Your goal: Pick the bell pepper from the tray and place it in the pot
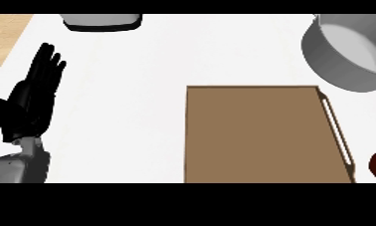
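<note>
Tabletop (pixel 125 80) has tray (pixel 257 135) just beside pot (pixel 330 65), likely for a short carry; left hand (pixel 33 100) spread, parked clear at left.

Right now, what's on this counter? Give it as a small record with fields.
counter: white top
tray: brown, flat, lower middle to right; no pepper shows on it
pot: grey, upper right, partly cut off
left hand: open, fingers up, resting at the left edge
right hand: not in view
dark red thing: right edge beside the tray, mostly cut off, cannot tell what
grey object: top edge, partly cut off
</note>
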`<state>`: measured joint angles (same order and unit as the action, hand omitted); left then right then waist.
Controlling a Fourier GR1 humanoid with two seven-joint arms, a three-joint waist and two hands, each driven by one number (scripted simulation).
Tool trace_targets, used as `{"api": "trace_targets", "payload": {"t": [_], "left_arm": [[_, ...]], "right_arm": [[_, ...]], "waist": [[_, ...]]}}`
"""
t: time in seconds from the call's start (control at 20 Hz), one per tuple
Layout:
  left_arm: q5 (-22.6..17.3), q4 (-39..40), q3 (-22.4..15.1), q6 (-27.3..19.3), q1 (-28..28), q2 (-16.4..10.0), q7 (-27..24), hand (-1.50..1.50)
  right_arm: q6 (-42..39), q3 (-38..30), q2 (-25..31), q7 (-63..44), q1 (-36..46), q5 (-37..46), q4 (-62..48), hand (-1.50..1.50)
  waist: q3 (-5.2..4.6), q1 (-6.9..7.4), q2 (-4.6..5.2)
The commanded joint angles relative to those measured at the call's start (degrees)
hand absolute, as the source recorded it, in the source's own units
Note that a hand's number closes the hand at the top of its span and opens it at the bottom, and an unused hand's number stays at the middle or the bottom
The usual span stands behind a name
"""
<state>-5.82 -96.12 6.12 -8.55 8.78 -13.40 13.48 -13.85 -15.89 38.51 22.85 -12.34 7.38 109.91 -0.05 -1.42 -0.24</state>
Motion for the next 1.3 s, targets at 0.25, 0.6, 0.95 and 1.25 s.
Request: {"api": "trace_targets", "payload": {"t": [0.25, 0.6, 0.95, 1.25], "left_arm": [[0.0, -0.3, 0.1, 1.2, 1.8, 0.0, 0.3, 0.00], [1.9, 3.6, -0.5, 0.9, 2.7, 1.6, -3.0, 0.00], [2.0, -0.3, -1.1, 0.1, 3.6, 1.5, 2.8, 0.00], [0.5, 2.0, -0.6, 2.7, 4.3, 1.0, -0.8, 0.00]], "right_arm": [[-6.3, -11.6, 6.2, -7.6, 13.5, -9.6, -15.0, 1.50], [-5.6, -4.3, 5.4, -7.1, 28.6, -4.6, -32.9, 1.50], [1.9, -3.3, 5.0, 5.7, 35.9, 4.8, -50.4, 1.50], [22.0, -0.4, 5.0, 11.0, 39.0, 19.9, -60.6, 1.50]], "waist": [[0.06, 1.85, 0.30], [0.07, 2.36, 0.44], [0.14, 2.80, 0.53], [0.25, 4.73, 1.26]]}}
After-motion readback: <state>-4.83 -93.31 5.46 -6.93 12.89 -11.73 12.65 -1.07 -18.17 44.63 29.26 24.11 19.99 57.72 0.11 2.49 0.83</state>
